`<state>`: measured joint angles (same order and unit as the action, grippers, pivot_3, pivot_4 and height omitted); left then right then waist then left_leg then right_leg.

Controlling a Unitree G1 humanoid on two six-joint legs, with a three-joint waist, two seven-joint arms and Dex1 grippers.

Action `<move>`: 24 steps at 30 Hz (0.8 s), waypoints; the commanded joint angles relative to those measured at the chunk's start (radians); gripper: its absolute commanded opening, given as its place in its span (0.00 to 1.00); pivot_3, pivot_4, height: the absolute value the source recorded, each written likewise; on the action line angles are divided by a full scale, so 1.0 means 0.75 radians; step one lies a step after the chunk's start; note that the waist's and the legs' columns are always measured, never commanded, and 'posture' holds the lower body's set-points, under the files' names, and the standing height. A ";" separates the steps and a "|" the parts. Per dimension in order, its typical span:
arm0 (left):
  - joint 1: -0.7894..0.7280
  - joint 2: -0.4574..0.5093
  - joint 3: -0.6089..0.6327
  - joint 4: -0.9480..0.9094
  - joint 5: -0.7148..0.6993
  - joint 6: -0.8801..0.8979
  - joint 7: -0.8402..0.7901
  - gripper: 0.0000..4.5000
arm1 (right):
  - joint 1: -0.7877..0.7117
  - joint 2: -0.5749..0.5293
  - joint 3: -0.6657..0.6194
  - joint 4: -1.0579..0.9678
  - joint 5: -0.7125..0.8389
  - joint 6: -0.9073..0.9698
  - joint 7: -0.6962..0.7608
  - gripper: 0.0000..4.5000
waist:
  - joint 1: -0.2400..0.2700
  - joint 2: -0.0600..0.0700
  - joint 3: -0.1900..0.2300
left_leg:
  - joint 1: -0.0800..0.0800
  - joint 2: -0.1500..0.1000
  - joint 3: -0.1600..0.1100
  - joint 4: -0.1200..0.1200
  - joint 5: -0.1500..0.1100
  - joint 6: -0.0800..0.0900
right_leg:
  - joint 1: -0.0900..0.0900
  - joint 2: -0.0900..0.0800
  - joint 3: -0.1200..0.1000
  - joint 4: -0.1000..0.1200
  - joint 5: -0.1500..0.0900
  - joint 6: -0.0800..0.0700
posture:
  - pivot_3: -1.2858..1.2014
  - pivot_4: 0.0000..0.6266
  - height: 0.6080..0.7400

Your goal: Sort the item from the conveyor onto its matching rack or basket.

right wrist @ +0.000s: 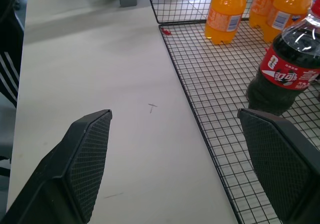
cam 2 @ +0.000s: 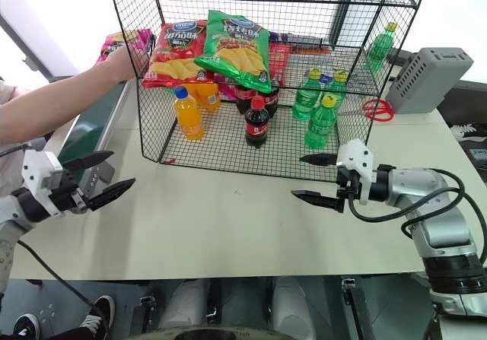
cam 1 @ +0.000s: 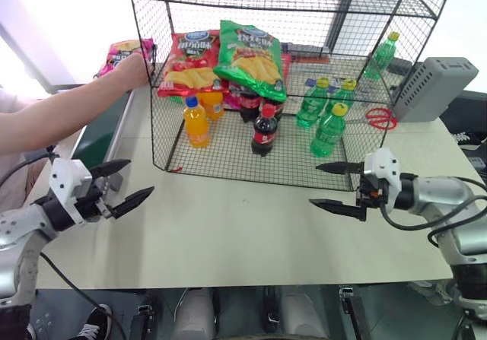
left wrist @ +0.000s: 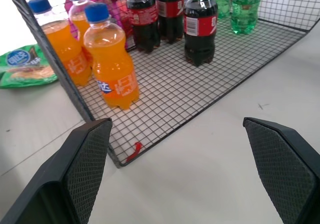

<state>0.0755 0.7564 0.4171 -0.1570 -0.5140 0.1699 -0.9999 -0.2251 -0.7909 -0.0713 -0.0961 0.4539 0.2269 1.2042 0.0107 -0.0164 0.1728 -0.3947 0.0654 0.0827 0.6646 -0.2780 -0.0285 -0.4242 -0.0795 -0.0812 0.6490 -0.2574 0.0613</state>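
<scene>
The item, a magenta-pink chip bag (cam 1: 120, 52), is at the far left beside the rack's left corner, with a person's hand (cam 1: 134, 69) on it. Below the hand runs the dark green conveyor (cam 1: 100, 133). The black wire rack (cam 1: 228, 163) stands in the middle of the table, holding a red chip bag (cam 1: 190, 62) and a green chip bag (cam 1: 249, 57) on its shelf. My left gripper (cam 1: 141, 177) is open and empty at the near left, beside the conveyor. Open and empty too, my right gripper (cam 1: 313, 185) hovers in front of the rack's right front corner.
Orange bottles (left wrist: 112, 66), cola bottles (left wrist: 200, 26) and green bottles (cam 1: 329, 129) stand on the rack's floor. A grey plastic box (cam 1: 434, 87) and a red ring (cam 1: 380, 117) lie at the right. The person's forearm (cam 1: 61, 112) reaches across the conveyor. The white table (cam 1: 228, 233) spreads between my grippers.
</scene>
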 commanded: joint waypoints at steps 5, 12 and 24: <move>0.045 0.028 0.079 -0.054 -0.019 -0.020 -0.007 1.00 | -0.056 0.039 0.022 0.012 0.008 -0.029 0.016 0.93 | -0.001 0.000 0.000 | 0.000 0.000 0.000 0.000 0.000 0.000 | 0.000 0.000 0.000 0.000 0.000 0.000 | 0.52 0.24 1.00; 0.085 0.046 0.109 -0.021 0.054 -0.111 -0.011 1.00 | -0.066 0.084 0.051 -0.018 0.034 0.009 0.008 0.93 | -0.001 0.000 0.000 | 0.000 0.000 0.000 0.000 0.000 0.000 | 0.000 0.000 0.000 0.000 0.000 0.000 | 0.52 0.24 1.00; 0.296 0.046 0.255 0.030 0.292 -0.436 0.091 1.00 | -0.142 0.286 0.192 -0.101 0.135 0.202 -0.032 0.97 | -0.009 0.000 0.000 | 0.000 0.001 0.000 0.000 0.000 0.000 | -0.001 0.000 0.000 0.000 0.000 -0.001 | 0.52 0.24 1.00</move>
<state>0.2930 0.7857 0.5493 -0.1218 -0.3012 -0.1144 -0.9500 -0.3114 -0.5852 0.0722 -0.1260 0.5334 0.3690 1.1778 0.0039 -0.0163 0.1728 -0.3948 0.0663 0.0829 0.6643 -0.2781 -0.0285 -0.4248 -0.0794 -0.0813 0.6491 -0.2575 0.0607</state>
